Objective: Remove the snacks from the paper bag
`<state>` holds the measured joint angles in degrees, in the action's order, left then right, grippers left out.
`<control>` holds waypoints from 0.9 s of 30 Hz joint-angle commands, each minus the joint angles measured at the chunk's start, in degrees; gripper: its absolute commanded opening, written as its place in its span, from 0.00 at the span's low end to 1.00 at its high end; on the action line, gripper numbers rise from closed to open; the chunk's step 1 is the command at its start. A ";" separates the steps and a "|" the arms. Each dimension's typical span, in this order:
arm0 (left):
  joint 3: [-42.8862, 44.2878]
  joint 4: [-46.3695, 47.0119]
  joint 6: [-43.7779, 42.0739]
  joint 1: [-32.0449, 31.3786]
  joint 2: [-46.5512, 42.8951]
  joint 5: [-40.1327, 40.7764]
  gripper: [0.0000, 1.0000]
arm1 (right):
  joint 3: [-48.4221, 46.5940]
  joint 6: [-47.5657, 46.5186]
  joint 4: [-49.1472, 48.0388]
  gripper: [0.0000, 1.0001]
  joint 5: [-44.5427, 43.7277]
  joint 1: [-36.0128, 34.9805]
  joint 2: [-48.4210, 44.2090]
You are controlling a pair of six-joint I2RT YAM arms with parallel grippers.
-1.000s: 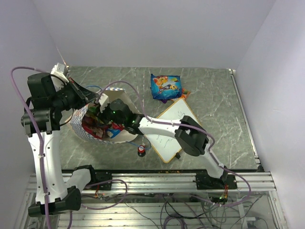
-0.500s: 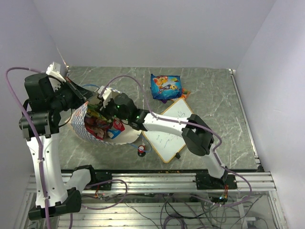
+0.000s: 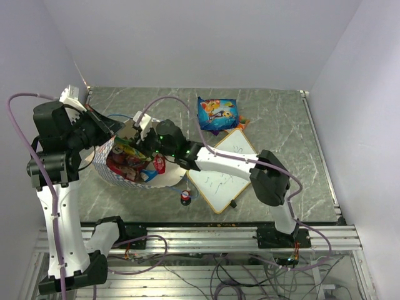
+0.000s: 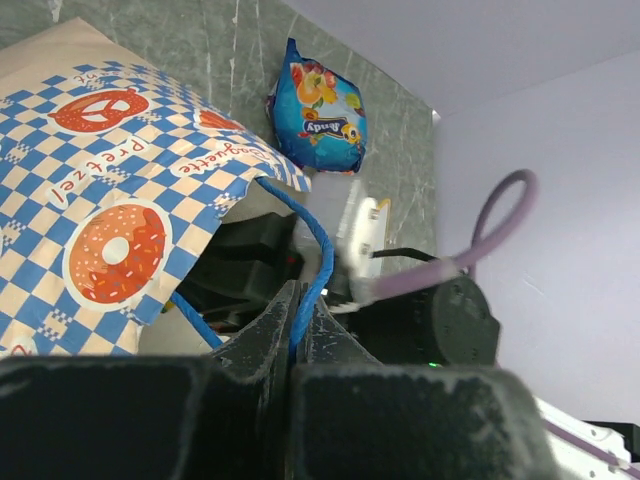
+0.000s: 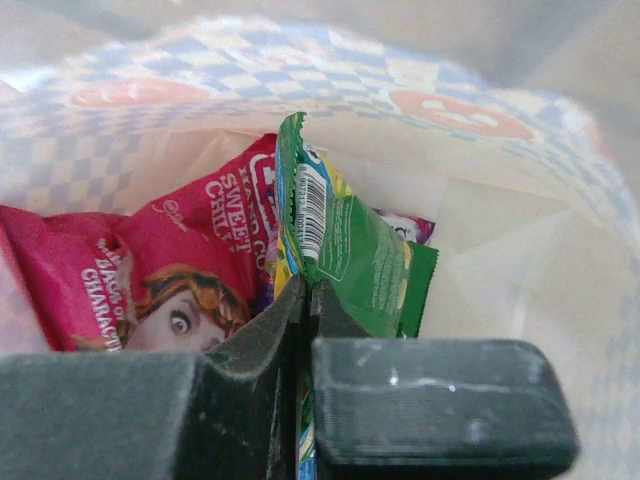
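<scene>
Our right end effector (image 5: pixel 305 300), clamped shut on the green snack (image 5: pixel 352 250), has risen toward the mouth of the paper bag (image 3: pixel 106 172) over the last second, so we judge that packet is coming free. Our left end effector (image 4: pixel 298 305) is closed on the blue cord handle (image 4: pixel 322 240), holding the checkered bag at 9 o'clock on the worktop (image 3: pixel 281 137). A crinkly red-pink packet (image 5: pixel 170 280) sits inside, and a blue packet (image 3: pixel 217 112) lies at 12 o'clock.

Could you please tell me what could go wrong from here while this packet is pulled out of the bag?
1. The right gripper pinches only the thin edge of the crinkly green foil packet, so it may slip free.
2. The left gripper holds the cream checkered paper bag by just its thin blue cord handle; the bag might swing or drag along.
3. The red-pink foil packet sits right beside the green one and could get dragged out too.
</scene>
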<state>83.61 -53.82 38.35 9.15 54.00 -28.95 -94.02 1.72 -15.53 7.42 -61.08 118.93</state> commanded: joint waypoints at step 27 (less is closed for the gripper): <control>2.38 -2.43 -0.44 -0.38 2.21 -1.20 0.07 | 14.64 -5.32 11.76 0.00 -4.94 0.45 -38.71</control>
<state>84.68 -55.88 38.59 9.15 55.59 -29.17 -79.88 0.97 -6.52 7.03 -60.82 86.63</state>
